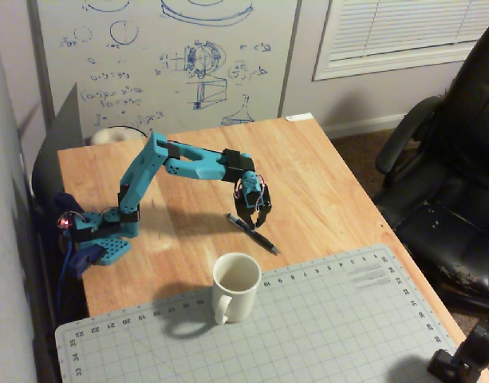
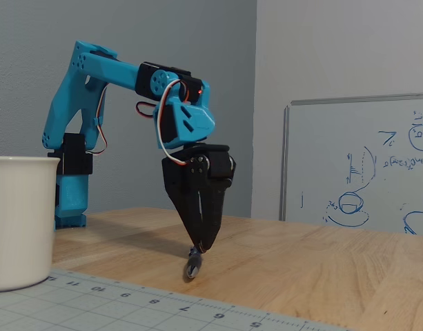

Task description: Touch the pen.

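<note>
I have the gripper (image 2: 201, 247) pointed straight down with its jaws drawn nearly together, holding nothing, so the tip lands on the pen (image 1: 253, 234), which lies flat on the wooden table (image 1: 340, 183) just behind the mug (image 1: 234, 286). I count one pen, one mug and one cutting mat (image 1: 332, 327).

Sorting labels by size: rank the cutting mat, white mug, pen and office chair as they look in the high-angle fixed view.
Largest to smallest, as seen:
1. cutting mat
2. office chair, cropped by the frame edge, so its place against the mat is unsure
3. white mug
4. pen, partly under the pincer
</note>
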